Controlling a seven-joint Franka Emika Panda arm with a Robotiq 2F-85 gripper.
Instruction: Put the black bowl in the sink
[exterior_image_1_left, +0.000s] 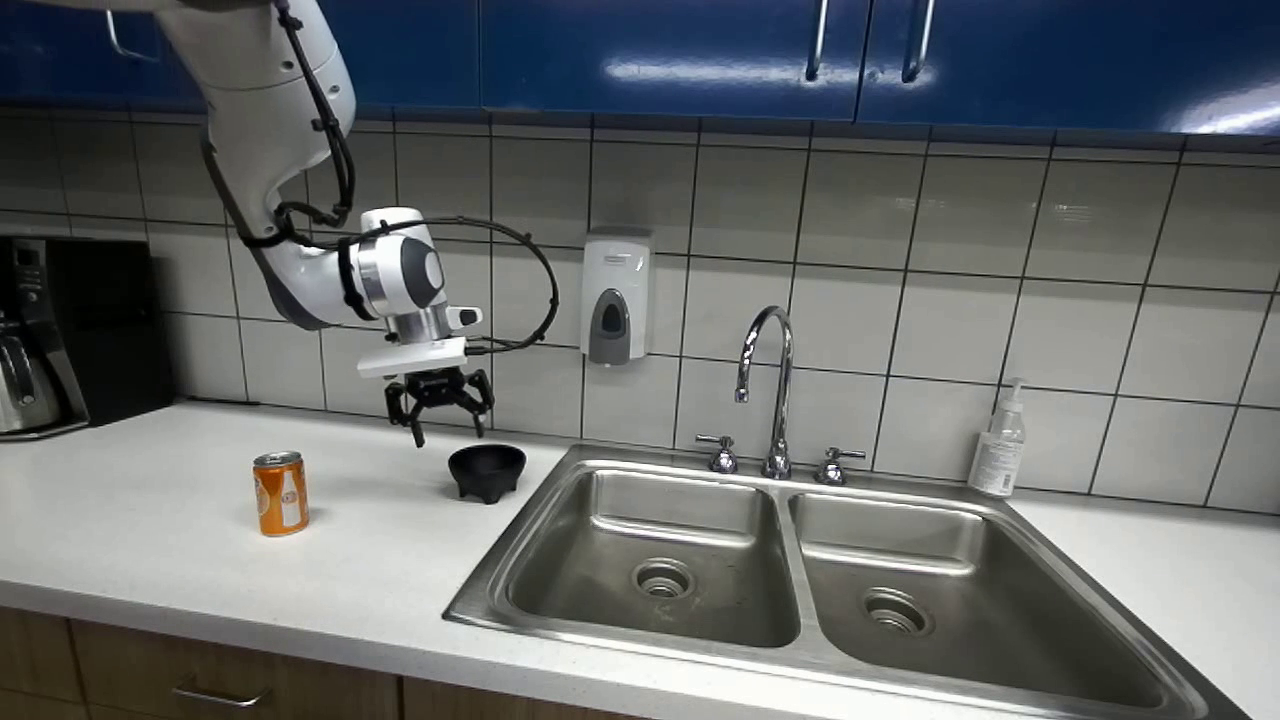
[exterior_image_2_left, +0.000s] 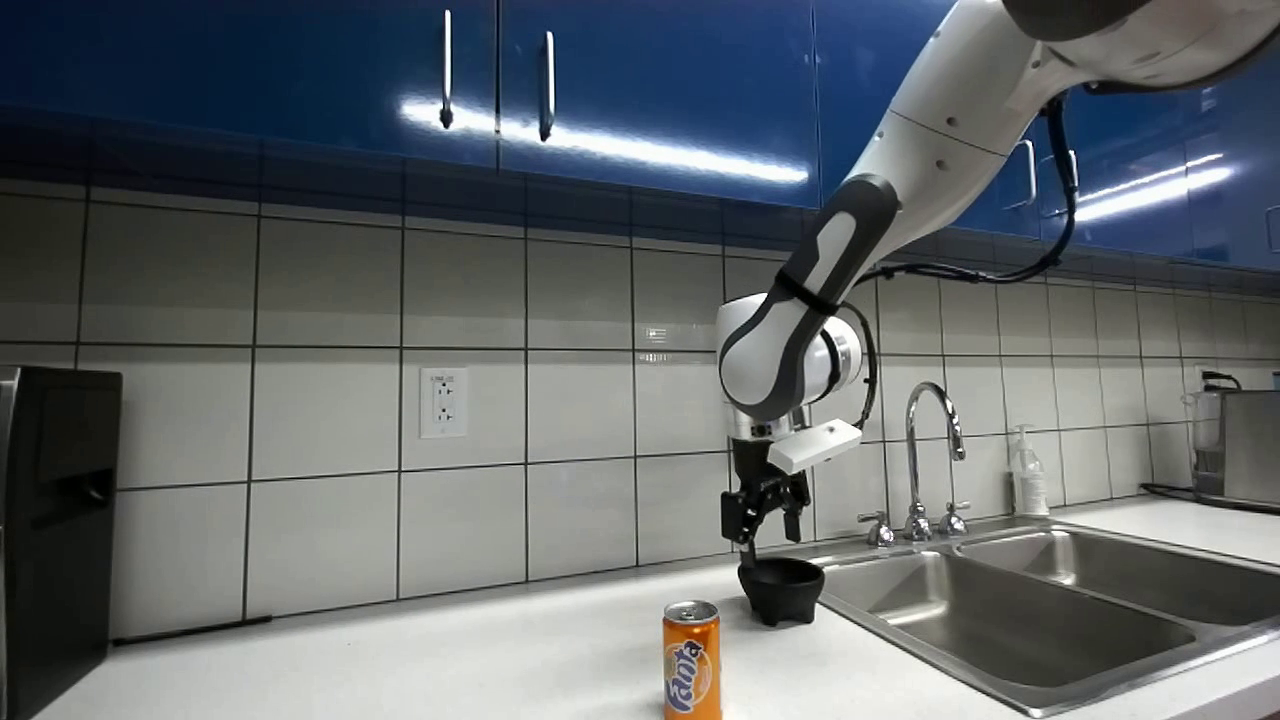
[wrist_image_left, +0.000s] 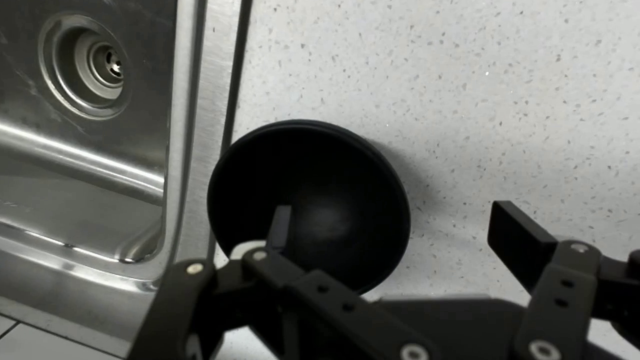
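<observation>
Jaws spread, the gripper (wrist_image_left: 392, 220) hangs partly over the black bowl (wrist_image_left: 322, 180) — contact is hard to judge. The bowl stands on the counter (exterior_image_1_left: 380, 570) just left of the sink (exterior_image_1_left: 805, 600), an orange can (exterior_image_1_left: 281, 495) farther left, nearer.

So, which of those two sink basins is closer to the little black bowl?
The basin toward the orange can: the black bowl stands just outside its rim, while the other basin lies across the divider.
</observation>
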